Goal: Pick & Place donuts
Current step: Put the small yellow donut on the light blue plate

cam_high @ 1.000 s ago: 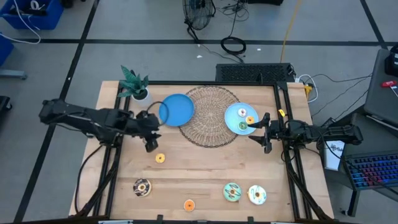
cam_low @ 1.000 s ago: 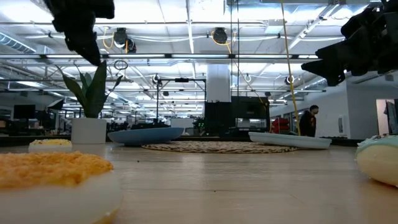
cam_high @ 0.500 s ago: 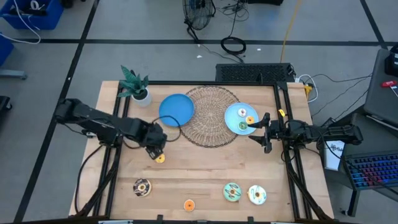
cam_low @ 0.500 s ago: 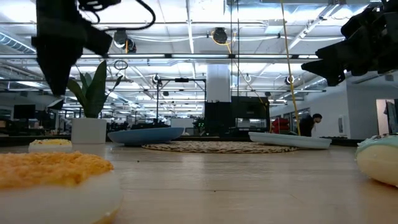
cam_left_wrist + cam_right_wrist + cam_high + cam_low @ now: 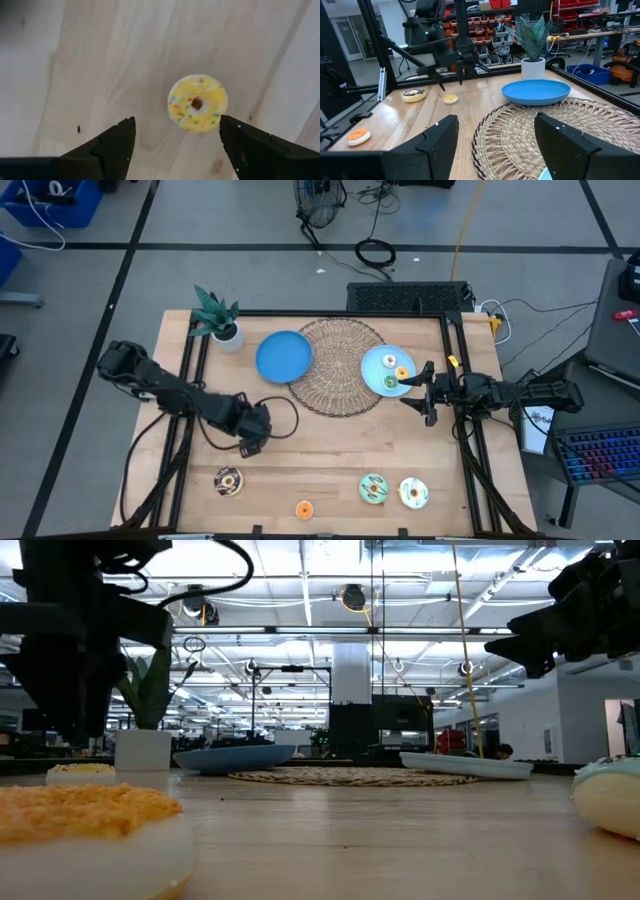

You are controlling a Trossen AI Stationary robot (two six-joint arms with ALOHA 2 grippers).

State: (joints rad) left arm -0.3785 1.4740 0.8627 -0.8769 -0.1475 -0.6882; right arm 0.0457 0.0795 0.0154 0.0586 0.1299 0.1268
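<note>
Left gripper (image 5: 177, 132) spread wide, holding nothing, poised directly over yellow donut (image 5: 197, 103) lying flat on table (image 5: 330, 455). Right gripper (image 5: 495, 132) open, empty, beside plate (image 5: 385, 370) near mat (image 5: 335, 365).

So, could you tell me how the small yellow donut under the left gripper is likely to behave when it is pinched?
The yellow donut lies flat on the table, so it probably won't roll. It looks small and light, so one finger of the open left gripper could nudge it sideways.
</note>
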